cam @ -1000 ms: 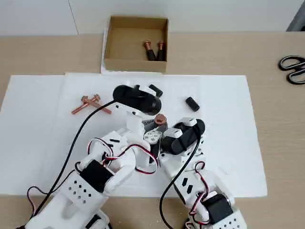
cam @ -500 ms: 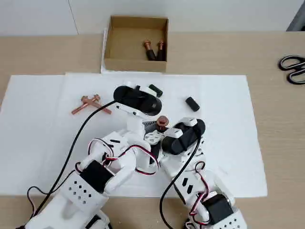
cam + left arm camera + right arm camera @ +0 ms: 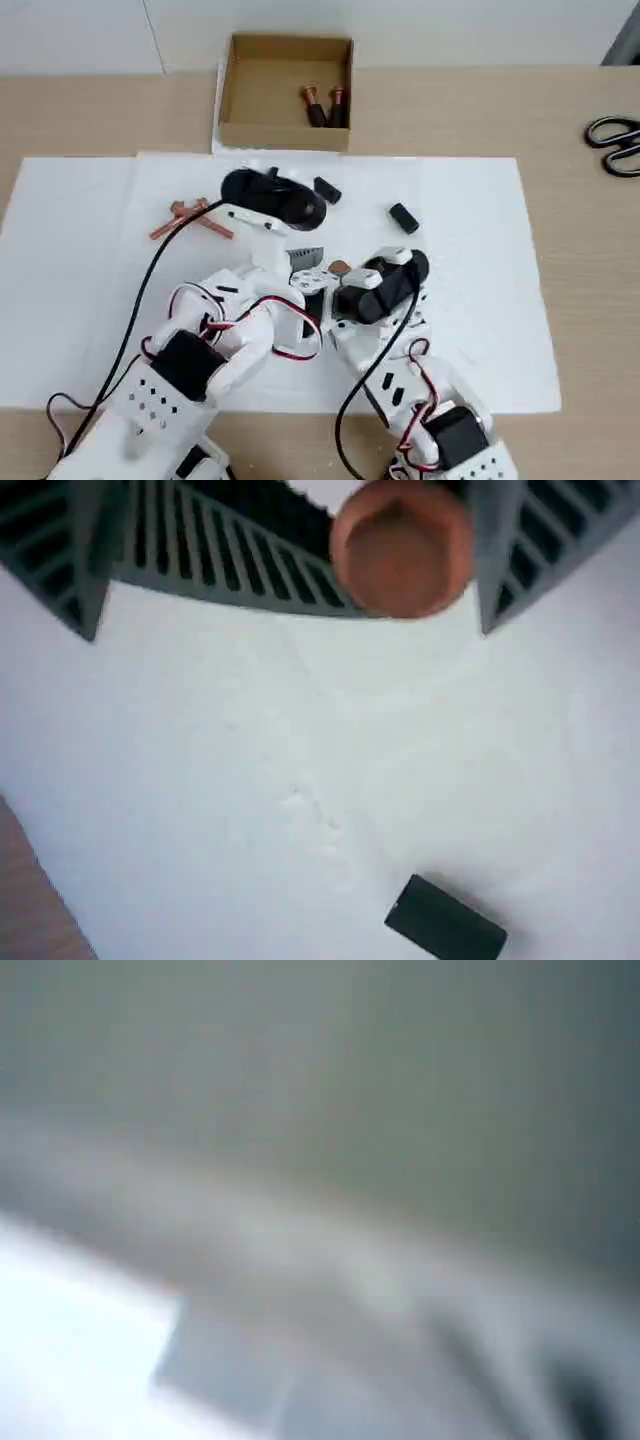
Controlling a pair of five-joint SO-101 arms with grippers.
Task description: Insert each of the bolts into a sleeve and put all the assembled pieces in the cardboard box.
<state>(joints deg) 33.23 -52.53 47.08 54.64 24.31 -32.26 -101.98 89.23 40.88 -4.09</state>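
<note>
Left gripper [image 3: 290,620]: jaws spread, with the copper head of a bolt [image 3: 400,548] in the gap just beside one jaw, contact not determinable. The right gripper [image 3: 338,280] sits close by the same bolt, and its state cannot be told. On the white paper [image 3: 480,300] a black sleeve [image 3: 327,190] and a second sleeve [image 3: 403,216] lie apart beyond the arms, with two bare bolts [image 3: 190,218] touching on the left arm's side. Beyond the paper, the cardboard box [image 3: 240,105] holds two assembled pieces [image 3: 325,104] side by side.
</note>
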